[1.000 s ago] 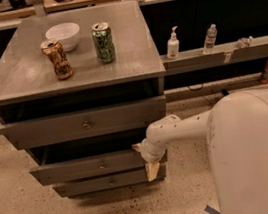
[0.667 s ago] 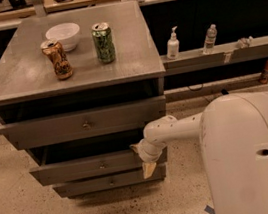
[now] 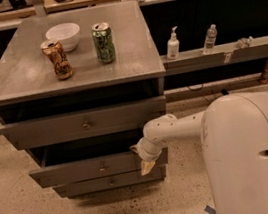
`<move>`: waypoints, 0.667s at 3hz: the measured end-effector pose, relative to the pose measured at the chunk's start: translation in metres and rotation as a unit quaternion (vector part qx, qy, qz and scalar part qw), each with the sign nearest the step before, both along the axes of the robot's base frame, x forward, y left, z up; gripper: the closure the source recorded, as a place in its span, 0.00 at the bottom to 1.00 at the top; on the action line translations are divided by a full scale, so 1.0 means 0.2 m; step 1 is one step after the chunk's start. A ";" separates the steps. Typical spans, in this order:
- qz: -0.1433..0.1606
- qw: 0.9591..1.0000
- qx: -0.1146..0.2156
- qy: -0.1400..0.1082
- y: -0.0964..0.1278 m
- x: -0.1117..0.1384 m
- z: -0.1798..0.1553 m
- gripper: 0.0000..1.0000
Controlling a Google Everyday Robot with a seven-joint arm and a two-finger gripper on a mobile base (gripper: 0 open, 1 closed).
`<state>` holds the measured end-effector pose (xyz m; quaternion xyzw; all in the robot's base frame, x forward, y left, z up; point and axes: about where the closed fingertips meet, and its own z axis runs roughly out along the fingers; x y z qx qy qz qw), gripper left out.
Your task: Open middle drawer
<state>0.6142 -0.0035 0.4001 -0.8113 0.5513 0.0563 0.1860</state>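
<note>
The middle drawer (image 3: 78, 171) is a wide grey panel with a small round knob (image 3: 102, 168), set between a taller top drawer (image 3: 83, 124) and a narrower bottom drawer (image 3: 110, 182). Its front stands out farther than the bottom drawer's, with a dark gap above it. My gripper (image 3: 143, 159) is at the right end of the middle drawer's front, against its edge, on the end of my white arm (image 3: 178, 128) reaching in from the right.
The cabinet top (image 3: 28, 75) carries a white bowl (image 3: 63, 35), a green can (image 3: 104, 43) and a crumpled brown can (image 3: 57, 59). Bottles (image 3: 172, 44) stand on a shelf at the right. My white body (image 3: 248, 156) fills the lower right. Speckled floor lies in front.
My gripper stays at the middle drawer's right end. My white body has spread further left in the view. The drawer front has hardly moved.
</note>
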 end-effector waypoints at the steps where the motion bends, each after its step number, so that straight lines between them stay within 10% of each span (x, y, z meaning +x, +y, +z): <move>1: 0.000 1.000 0.000 0.000 0.00 0.00 0.02 0.40; 2: 0.000 1.000 0.000 0.000 0.00 0.00 0.03 0.37</move>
